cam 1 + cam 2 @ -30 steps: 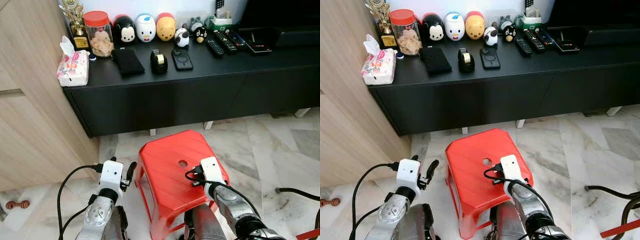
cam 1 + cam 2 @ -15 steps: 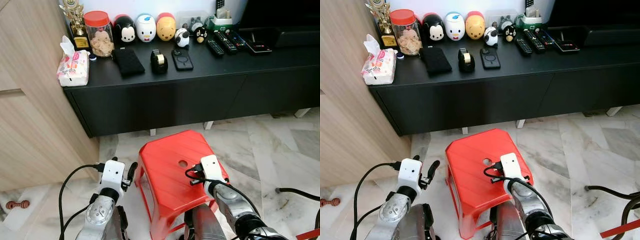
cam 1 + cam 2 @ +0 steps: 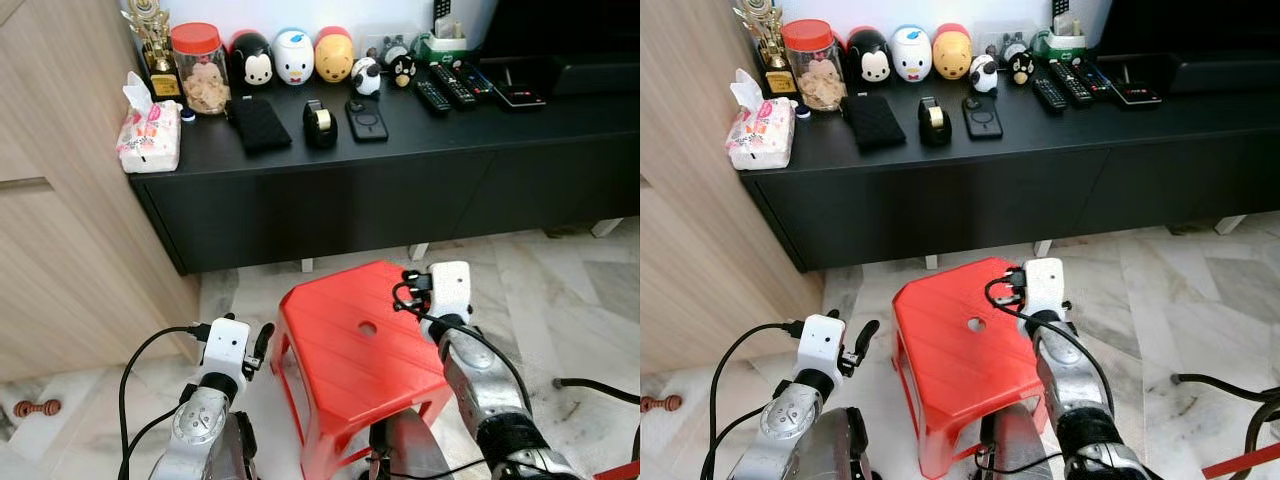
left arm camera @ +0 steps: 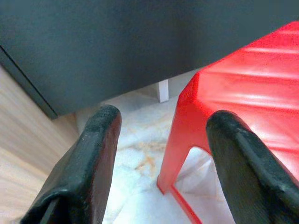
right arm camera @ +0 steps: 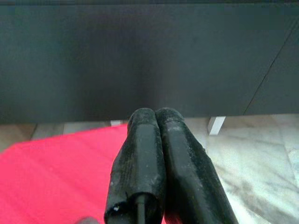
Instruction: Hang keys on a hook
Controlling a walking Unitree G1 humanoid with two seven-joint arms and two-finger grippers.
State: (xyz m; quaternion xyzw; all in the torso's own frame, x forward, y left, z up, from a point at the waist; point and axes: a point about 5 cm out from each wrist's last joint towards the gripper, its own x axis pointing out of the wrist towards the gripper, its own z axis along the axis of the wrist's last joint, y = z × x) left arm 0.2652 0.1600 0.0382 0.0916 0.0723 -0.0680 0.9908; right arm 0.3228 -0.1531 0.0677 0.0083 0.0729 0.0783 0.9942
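Since the earlier frame, the right gripper (image 5: pixel 156 121) had lifted from the middle of the red plastic stool (image 3: pixel 340 350) and moved forward to the stool's far right corner, nearer the long black low cabinet (image 3: pixel 330 200). Its two black fingers (image 5: pixel 140 154) were pressed together with nothing visible between them, pointing at the cabinet's dark front. The left gripper (image 4: pixel 161 126) hung low beside the stool's left edge, over the pale marble floor (image 3: pixel 560 290), its fingers spread wide apart and holding nothing.

On the cabinet top stood a clear jar with a red lid (image 3: pixel 201 66), a pink packet of tissues (image 3: pixel 150 137), a flat black pouch (image 3: pixel 260 124), a black tape dispenser (image 3: pixel 319 124), a dark phone (image 3: pixel 366 119), round cartoon figures (image 3: pixel 293 56) and several black remote controls (image 3: pixel 448 88). Where the keys and the hook were could not be told. A light wooden panel (image 3: pixel 60 200) stood at the left.
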